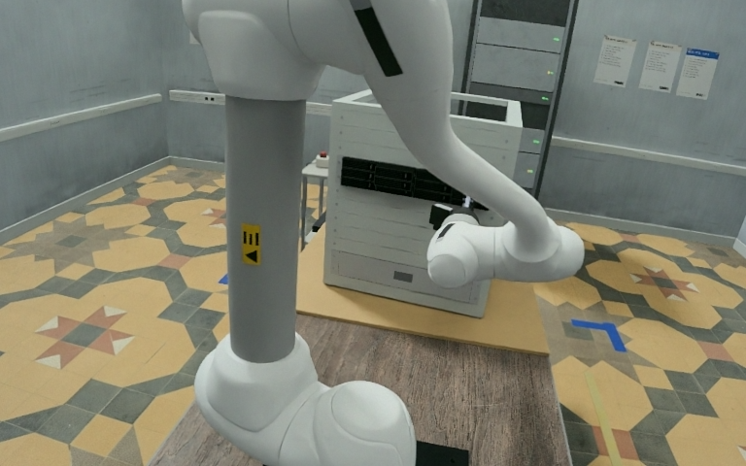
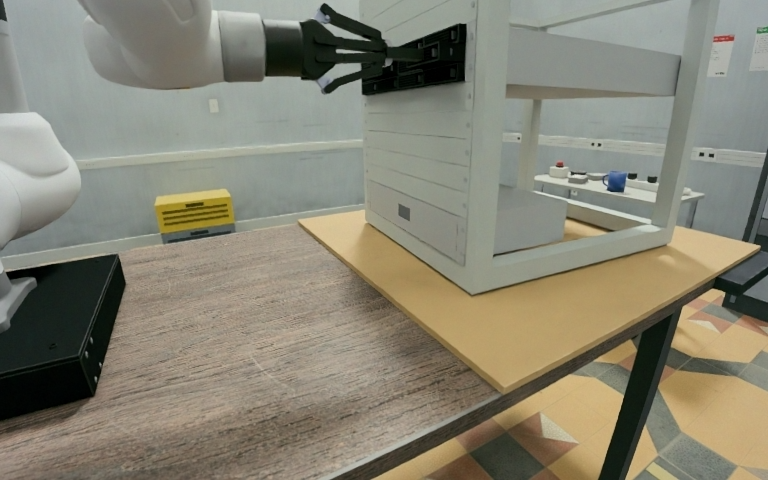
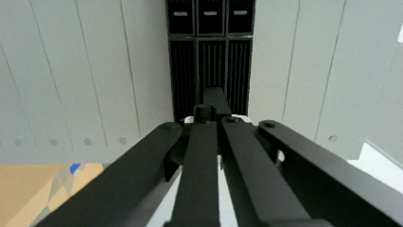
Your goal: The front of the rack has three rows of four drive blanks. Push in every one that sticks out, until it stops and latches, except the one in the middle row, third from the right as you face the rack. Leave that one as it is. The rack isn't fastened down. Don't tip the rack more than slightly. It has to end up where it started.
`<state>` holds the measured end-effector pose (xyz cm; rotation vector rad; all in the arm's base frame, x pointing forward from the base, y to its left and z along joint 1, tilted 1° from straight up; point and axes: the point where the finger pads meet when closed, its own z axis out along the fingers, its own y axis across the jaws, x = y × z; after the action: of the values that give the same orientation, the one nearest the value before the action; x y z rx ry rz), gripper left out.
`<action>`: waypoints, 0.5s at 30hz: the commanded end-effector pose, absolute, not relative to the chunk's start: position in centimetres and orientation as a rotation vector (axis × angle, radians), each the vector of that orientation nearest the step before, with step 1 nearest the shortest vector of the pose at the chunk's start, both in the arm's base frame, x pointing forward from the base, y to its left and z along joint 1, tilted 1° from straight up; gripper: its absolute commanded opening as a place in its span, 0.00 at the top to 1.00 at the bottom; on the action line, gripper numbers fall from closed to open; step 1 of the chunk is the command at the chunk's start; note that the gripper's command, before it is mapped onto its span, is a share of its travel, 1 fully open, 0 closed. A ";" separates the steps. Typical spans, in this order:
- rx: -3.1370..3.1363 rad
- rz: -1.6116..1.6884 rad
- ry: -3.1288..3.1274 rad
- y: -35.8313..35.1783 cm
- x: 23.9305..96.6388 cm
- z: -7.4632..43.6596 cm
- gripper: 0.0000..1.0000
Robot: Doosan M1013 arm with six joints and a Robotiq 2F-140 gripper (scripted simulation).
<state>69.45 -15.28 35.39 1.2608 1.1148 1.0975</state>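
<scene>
The white rack stands on a tan board. A block of black drive blanks sits high on its front. My gripper is shut, with nothing between the fingers. It points level at the rack front, and its tips are against a blank in the middle row at the right end of the block. In the top view my wrist hides the fingers and that end of the block. I cannot tell how far each blank sticks out.
The board lies on a wooden table, near its right edge. My black base box is at the left. A tall server rack stands behind. A side table with a blue mug and a yellow box stand by the walls.
</scene>
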 end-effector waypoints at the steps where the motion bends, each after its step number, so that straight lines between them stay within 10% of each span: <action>1: 1.260 1.098 1.114 -15.3 69.8 35.5 0.90; 15: 1.260 1.098 1.114 -15.4 70.1 35.5 0.90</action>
<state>69.94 -15.34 35.40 1.2609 1.1148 1.0975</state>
